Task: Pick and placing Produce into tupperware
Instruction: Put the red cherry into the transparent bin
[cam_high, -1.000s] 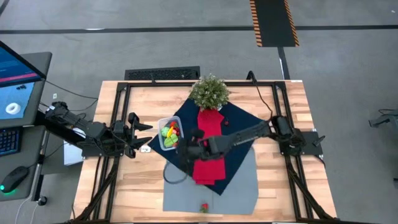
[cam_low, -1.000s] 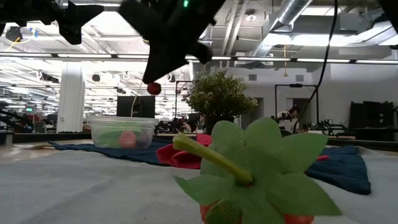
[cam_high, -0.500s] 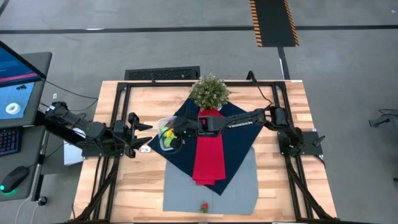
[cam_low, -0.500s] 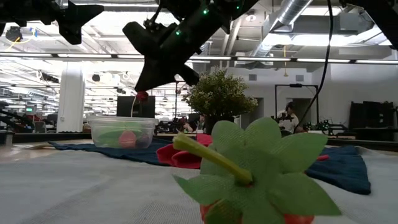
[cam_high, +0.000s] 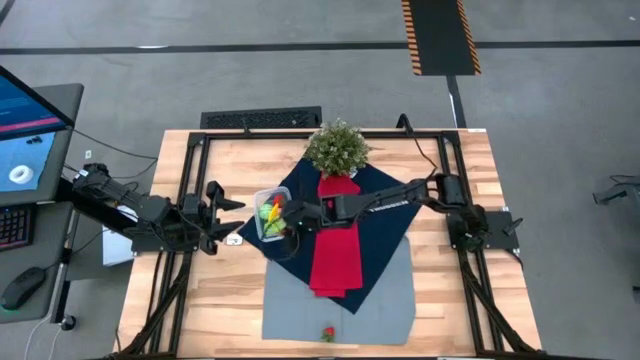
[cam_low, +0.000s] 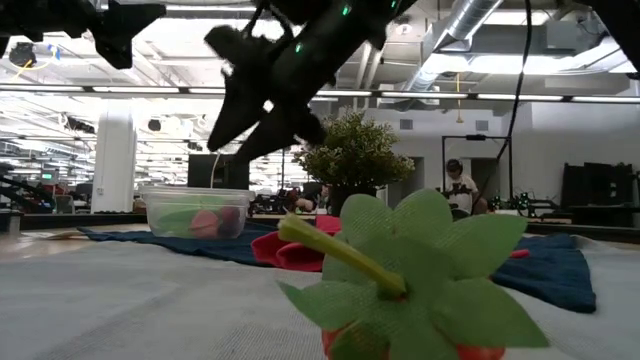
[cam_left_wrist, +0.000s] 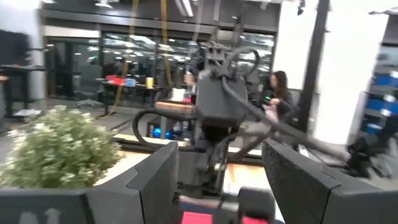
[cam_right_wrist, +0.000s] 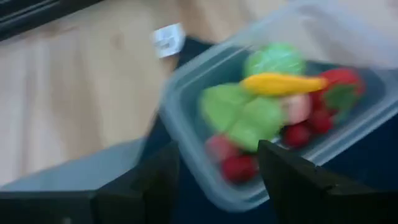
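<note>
Clear tupperware (cam_high: 268, 216) upright, holding green, yellow, red produce (cam_right_wrist: 273, 106), stray strawberry (cam_high: 327, 333) apart

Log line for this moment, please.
right claw: open, over tupperware | berry: released, inside | left claw: open, idle at table's left | strawberry: on grey mat

One tupperware (cam_high: 270, 215), one potted plant (cam_high: 336, 147), one red cloth (cam_high: 334, 243), two arms, one loose strawberry (cam_high: 327, 333).

— What has changed?
— The red berry held a second ago now lies in the tupperware (cam_high: 270, 215); the right pincer (cam_high: 290, 217), fingers parted and empty, sits beside its rim.
</note>
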